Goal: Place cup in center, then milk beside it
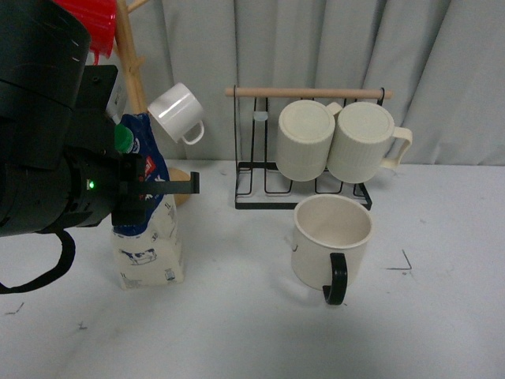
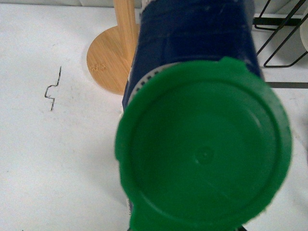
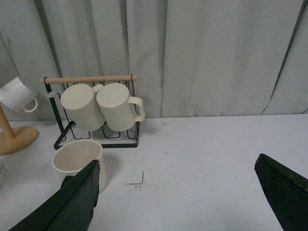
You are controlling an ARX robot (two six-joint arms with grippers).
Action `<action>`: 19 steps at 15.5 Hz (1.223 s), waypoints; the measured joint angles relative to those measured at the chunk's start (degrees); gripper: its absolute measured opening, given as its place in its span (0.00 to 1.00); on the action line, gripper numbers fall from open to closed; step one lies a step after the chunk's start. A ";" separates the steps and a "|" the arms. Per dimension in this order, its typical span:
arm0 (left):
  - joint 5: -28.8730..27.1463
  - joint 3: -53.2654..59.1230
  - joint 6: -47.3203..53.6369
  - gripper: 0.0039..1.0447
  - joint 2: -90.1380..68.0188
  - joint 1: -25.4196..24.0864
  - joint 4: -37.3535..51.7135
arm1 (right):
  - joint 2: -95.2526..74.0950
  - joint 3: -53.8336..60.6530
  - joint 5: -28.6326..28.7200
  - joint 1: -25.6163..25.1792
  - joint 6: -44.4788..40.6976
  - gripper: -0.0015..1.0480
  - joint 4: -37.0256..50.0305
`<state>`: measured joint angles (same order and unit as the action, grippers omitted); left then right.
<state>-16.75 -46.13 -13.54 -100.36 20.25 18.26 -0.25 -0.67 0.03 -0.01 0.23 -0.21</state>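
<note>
while front shows cup (image 1: 327, 241), left wrist milk (image 2: 204, 154)

Round green cap (image 2: 204, 154) of milk carton (image 2: 192, 33) fills view; wooden stand base (image 2: 108, 60), black wire rack (image 2: 281, 33) behind, on white tabletop (image 2: 48, 159).

You see milk (image 1: 148, 237): printed carton, soft sheen, creased; cap (image 2: 204, 154) smooth green plastic. Next, cup (image 1: 331, 233): smooth cream, ceramic-looking, handle shiny black. Your rack (image 1: 236, 150): thin black wire, top bar (image 1: 308, 92) bare pale wood. Stand base (image 2: 108, 60) matt wood. Table (image 1: 237, 332) matt white, scuffed. Curtain (image 3: 216, 53) grey cloth.
</note>
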 joint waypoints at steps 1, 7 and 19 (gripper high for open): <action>0.07 0.00 -0.02 0.02 0.70 0.42 -1.11 | 0.00 0.00 0.00 0.00 0.00 0.94 0.00; -1.51 -3.50 0.42 0.02 6.32 8.63 -4.81 | 0.00 0.00 0.00 0.00 0.00 0.94 -0.02; -9.88 -6.21 0.02 0.02 -2.67 18.16 -0.31 | 0.00 0.00 0.00 0.00 0.00 0.94 0.00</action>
<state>-26.63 -52.34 -13.52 -103.02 38.41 17.96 -0.25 -0.67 0.03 -0.01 0.23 -0.21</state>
